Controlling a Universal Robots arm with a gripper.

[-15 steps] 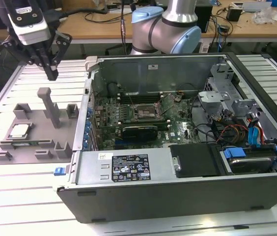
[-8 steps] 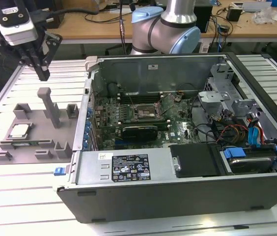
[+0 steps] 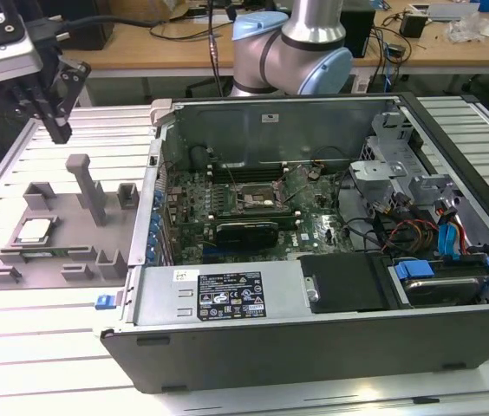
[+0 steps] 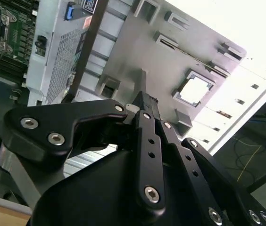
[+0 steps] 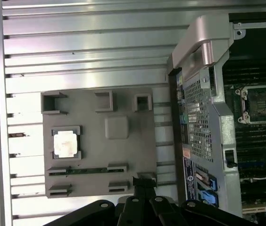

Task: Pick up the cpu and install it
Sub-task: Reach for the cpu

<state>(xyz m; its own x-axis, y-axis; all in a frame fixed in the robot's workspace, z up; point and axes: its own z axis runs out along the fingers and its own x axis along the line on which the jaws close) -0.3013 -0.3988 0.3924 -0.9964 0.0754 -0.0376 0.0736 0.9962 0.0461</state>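
**Gripper hanging clenched and empty over the fixture**

The jaws are pressing together with nothing between them. The gripper (image 3: 57,128) is hanging in the air over the far edge of the grey fixture plate (image 3: 71,238). The cpu (image 3: 35,230) is lying flat in a square pocket of that plate (silver face up), well apart from the fingertips. An upright post (image 3: 88,186) is standing on the plate near it. Just beside the plate, toward the exterior view's right, the opened computer case (image 3: 270,130) is showing its motherboard (image 3: 227,208) and square socket (image 3: 257,198).
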